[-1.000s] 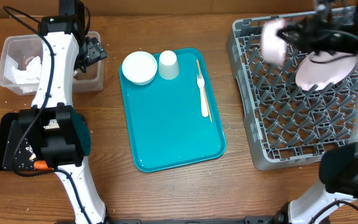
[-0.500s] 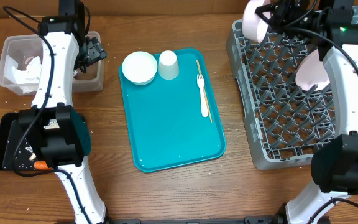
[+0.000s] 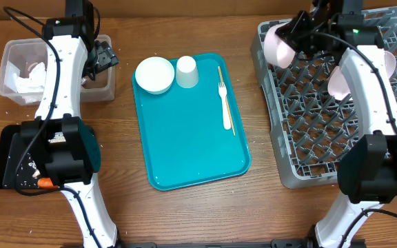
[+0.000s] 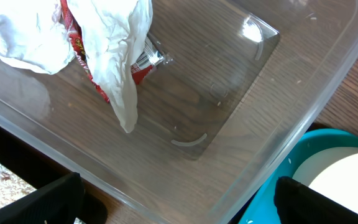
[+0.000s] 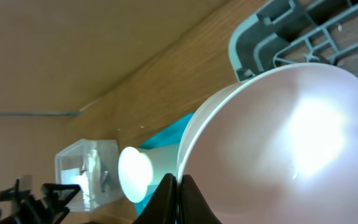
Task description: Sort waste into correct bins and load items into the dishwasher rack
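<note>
My right gripper [image 3: 290, 36] is shut on the rim of a light pink bowl [image 3: 278, 44], holding it tilted over the far-left corner of the grey dishwasher rack [image 3: 288, 162]. The right wrist view shows the jaws [image 5: 178, 186] pinching the bowl [image 5: 278, 137]. A pinkish plate [image 3: 342, 83] stands in the rack, partly behind the arm. On the teal tray [image 3: 191, 158] lie another bowl [image 3: 154, 74], a cup [image 3: 187, 71] and a fork [image 3: 225, 107]. My left gripper [image 3: 105, 58] hangs open over the clear tub [image 3: 9, 52], above napkins [image 4: 114, 37] and a red wrapper [image 4: 98, 81].
A black tray [image 3: 4, 162] at the near left holds crumbs and an orange carrot [image 3: 45, 183]. A thin stick [image 3: 227, 103] lies beside the fork. The left wrist view catches the tray's bowl [image 4: 347, 180] just past the tub wall [image 4: 316, 106].
The right arm swung the bowl left along the rack's far edge, then down toward its far-left corner. The left arm has not moved.
</note>
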Robot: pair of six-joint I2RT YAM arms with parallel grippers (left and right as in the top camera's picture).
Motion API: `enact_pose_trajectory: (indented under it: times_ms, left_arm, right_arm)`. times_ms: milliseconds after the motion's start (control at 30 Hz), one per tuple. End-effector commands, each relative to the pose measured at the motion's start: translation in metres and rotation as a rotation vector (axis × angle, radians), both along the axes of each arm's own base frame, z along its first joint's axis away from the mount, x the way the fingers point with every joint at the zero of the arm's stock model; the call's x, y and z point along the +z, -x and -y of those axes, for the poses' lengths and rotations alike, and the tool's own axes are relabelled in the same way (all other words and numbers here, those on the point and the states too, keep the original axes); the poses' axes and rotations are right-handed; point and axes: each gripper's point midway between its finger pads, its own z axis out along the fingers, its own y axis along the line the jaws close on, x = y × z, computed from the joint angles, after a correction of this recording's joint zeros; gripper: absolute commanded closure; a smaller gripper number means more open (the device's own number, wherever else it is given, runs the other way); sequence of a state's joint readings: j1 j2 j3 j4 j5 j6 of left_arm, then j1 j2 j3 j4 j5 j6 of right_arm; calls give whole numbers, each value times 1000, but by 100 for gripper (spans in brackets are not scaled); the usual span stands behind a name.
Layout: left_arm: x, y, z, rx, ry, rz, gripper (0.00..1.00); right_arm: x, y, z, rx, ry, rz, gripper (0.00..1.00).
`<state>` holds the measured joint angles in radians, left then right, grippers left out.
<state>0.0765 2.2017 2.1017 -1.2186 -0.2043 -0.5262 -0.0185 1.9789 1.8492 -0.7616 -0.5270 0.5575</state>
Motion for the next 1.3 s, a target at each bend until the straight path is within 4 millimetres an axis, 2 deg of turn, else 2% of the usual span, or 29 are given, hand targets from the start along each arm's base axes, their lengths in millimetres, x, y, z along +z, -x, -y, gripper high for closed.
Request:
enact_pose_trajectory:
  times_ms: [0, 133, 200, 367, 567, 667, 800, 967, 1100, 1133, 1233, 1267]
  left_arm:
    - [10, -4, 0, 23, 7, 34, 0]
    - [10, -4, 0, 23, 7, 34, 0]
    - [10, -4, 0, 23, 7, 34, 0]
    - [10, -4, 0, 23, 7, 34, 0]
    - [10, -4, 0, 23, 7, 34, 0]
    - [10, -4, 0, 23, 7, 34, 0]
    - [10, -4, 0, 23, 7, 34, 0]
    - [10, -4, 0, 23, 7, 34, 0]
    - [10, -4, 0, 23, 7, 34, 0]
    - [10, -4, 0, 23, 7, 34, 0]
    - [10, -4, 0, 23, 7, 34, 0]
    - [10, -4, 0, 23, 7, 34, 0]
  right_arm:
    - [4, -3, 5, -36, 7, 9, 96]
    - [17, -3, -10, 32, -73, 43, 96]
    - [16, -2, -12, 16, -89, 20, 96]
    - [-1, -2, 5, -71, -11, -31, 95]
    - [-9, 1, 18, -116, 24, -70, 78]
    - [-10, 3, 22, -123, 25, -82, 78]
    - [1, 7, 33, -143, 26, -88, 74]
    - [29, 12, 39, -139, 109, -44, 67]
    - [28, 15, 36, -135, 255, -37, 54]
    - [24, 16, 34, -141, 296, -43, 54]
    - [13, 17, 22, -127, 344, -65, 69]
    - [10, 18, 14, -109, 346, -70, 71]
